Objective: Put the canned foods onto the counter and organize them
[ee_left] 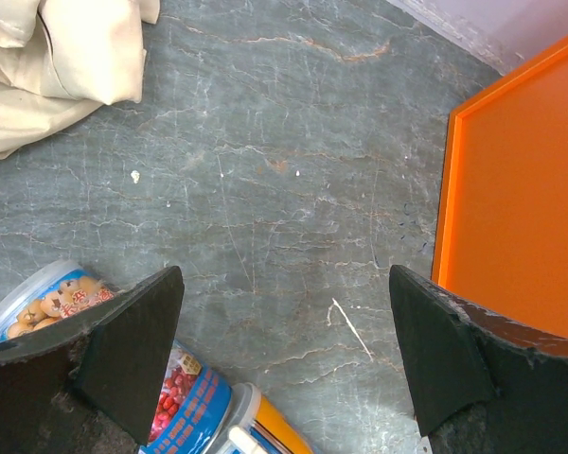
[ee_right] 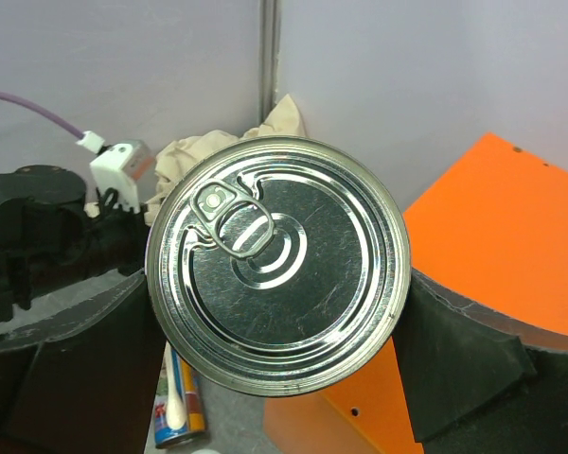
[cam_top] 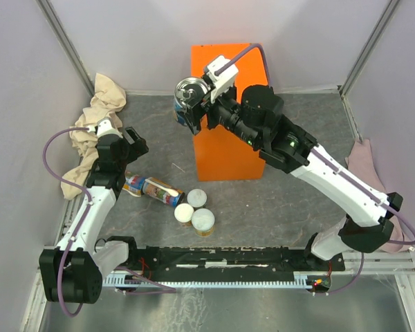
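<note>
- The task is at an early stage: you see no can standing on the visible part of the counter's (cam_top: 225, 149) top. The right arm's wrist hides some of that top.
- The counter is the tall orange box at the back middle of the grey table (cam_top: 297, 200).
- 1 can is in the air: a blue-labelled steel tin (ee_right: 277, 260) with a silver pull-ring top, held up beside the counter's upper left edge.
- About 5 more cans are left on the table, in front of the counter and to its left.
- 3 of them stand upright with white or pale lids in a tight cluster (cam_top: 196, 207).
- A colourful-labelled can (cam_top: 159, 189) lies on its side just left of that cluster, with another can (cam_top: 133, 183) beside it under the left arm.
- So, as a judgement, every can has yet to be set down and lined up on the counter.
- The right gripper (ee_right: 276, 364) is clamped on the steel tin. Its 2 dark fingers stand wide apart and press the tin's opposite sides, with the lid facing the wrist camera.
- The left gripper (ee_left: 284, 322) is spread wide and holds nothing. Bare table and part of the lying cans show between its fingers, and it hangs low, with the lying cans at its left finger.
- A beige cloth (cam_top: 97, 117) lies crumpled at the far left, well apart from the counter.
</note>
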Action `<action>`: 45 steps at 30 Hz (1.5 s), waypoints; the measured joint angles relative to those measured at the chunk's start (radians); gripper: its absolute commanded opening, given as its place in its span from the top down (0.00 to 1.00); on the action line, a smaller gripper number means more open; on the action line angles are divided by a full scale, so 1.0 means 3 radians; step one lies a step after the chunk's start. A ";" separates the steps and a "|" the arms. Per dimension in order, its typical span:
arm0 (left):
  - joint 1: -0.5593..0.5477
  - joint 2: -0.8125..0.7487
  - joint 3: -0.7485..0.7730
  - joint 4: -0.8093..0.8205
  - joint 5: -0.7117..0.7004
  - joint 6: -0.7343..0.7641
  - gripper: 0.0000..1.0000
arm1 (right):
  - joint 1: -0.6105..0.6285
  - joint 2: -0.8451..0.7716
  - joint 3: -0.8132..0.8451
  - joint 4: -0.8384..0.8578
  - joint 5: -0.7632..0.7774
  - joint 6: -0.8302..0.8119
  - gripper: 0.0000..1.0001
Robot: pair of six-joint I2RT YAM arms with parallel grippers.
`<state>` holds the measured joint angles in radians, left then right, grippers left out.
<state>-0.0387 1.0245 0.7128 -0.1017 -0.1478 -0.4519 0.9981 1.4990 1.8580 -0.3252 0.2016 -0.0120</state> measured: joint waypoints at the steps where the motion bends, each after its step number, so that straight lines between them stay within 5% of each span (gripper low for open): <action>1: 0.0000 0.0000 0.0000 0.0001 0.0005 0.0000 0.05 | -0.0041 0.0019 0.0017 -0.0001 -0.0004 0.0003 0.99; 16: 0.0000 0.0000 0.0000 0.0023 0.0074 -0.0001 0.05 | -0.0721 0.0563 0.0474 -0.0228 -0.0195 0.0262 0.99; 37: 0.0000 0.0000 0.0000 0.0027 0.0183 -0.0001 0.05 | -0.0888 0.1211 0.1494 -0.0830 -0.0215 0.0462 0.97; 40: 0.0000 0.0000 0.0000 0.0028 0.0195 -0.0003 0.05 | -0.0914 0.1254 0.1527 -0.0828 -0.0198 0.0464 0.95; 45: 0.0000 0.0000 0.0000 0.0043 0.0253 -0.0003 0.05 | -0.0963 0.1325 0.1555 -0.0743 -0.0167 0.0462 0.75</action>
<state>-0.0387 1.0245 0.7128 -0.0887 -0.0719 -0.4526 0.7094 1.8965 2.3245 -0.5480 0.1516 0.1265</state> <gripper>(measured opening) 0.953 0.907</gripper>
